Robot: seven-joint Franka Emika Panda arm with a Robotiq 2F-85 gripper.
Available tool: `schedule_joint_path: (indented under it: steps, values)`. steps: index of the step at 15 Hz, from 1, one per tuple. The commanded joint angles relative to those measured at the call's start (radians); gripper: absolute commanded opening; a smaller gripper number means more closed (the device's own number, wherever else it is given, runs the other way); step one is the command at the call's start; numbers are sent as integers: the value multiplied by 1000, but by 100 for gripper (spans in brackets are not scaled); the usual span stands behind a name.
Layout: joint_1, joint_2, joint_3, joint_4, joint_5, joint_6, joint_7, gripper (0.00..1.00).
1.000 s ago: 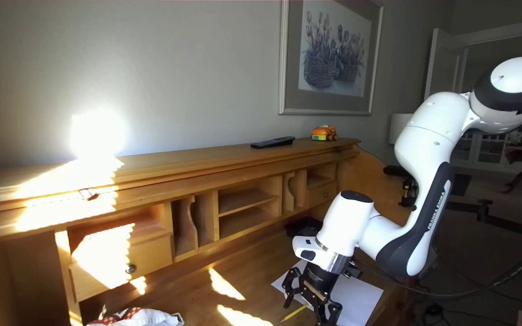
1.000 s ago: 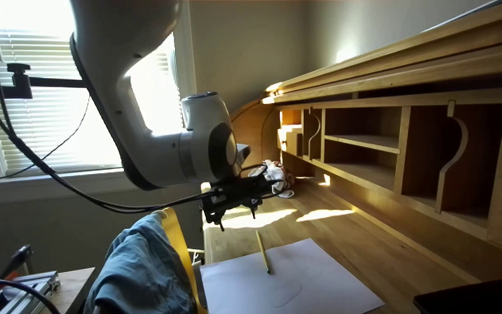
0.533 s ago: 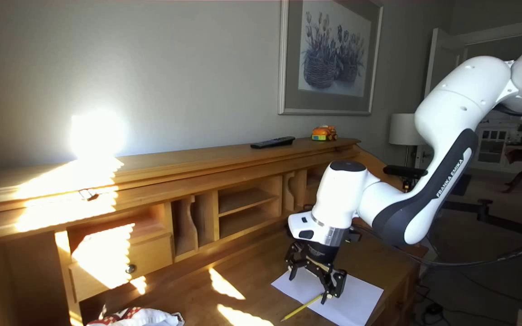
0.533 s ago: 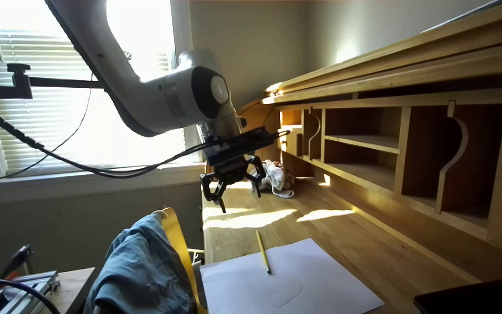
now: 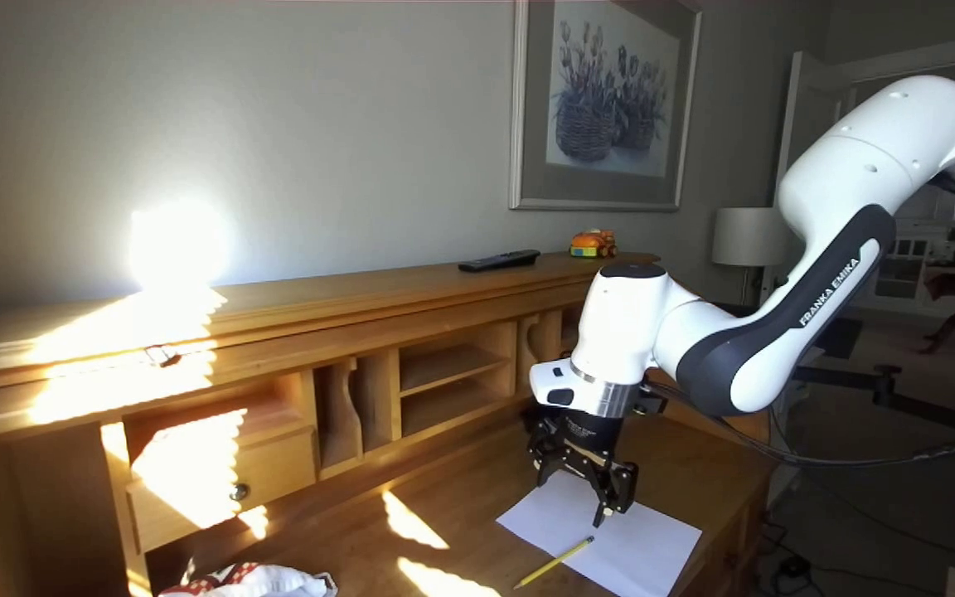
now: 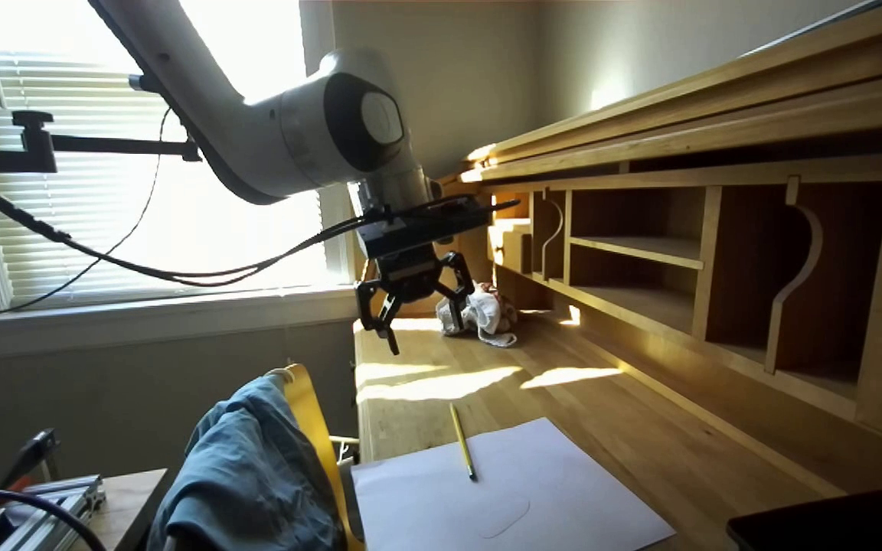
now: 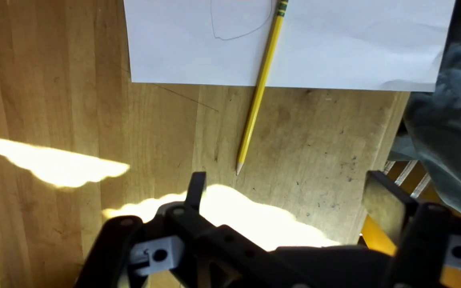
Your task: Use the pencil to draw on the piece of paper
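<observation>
Yellow pencil [image 7: 260,87] straddles the edge of the paper [image 7: 314,46], probably light, stiff and slippery, best pinched mid-shaft, while the gripper [image 6: 427,339] hangs clear of that paper, jaws wide, holding nothing.

In an exterior view, daylight fills the window [image 6: 219,256] on the left, washing its blinds [image 6: 66,199] nearly white; the shelves [image 6: 632,302] on the right lie in shadow, and the tray [image 6: 831,524] at the near right is almost black. A burnt-out patch glares on the wall [image 5: 345,149], and ragged bright strips cross the desk [image 6: 609,428]. In the wrist view the gripper [image 7: 288,192] is dark and soft, the pencil [image 7: 260,90] crisp.
</observation>
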Motion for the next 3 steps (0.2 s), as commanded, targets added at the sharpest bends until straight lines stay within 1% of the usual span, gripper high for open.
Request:
schedule_joint_path:
  steps: [1,3]
  values:
    - [0,0,0,0,0,0,0,100]
    - [0,0,0,0,0,0,0,100]
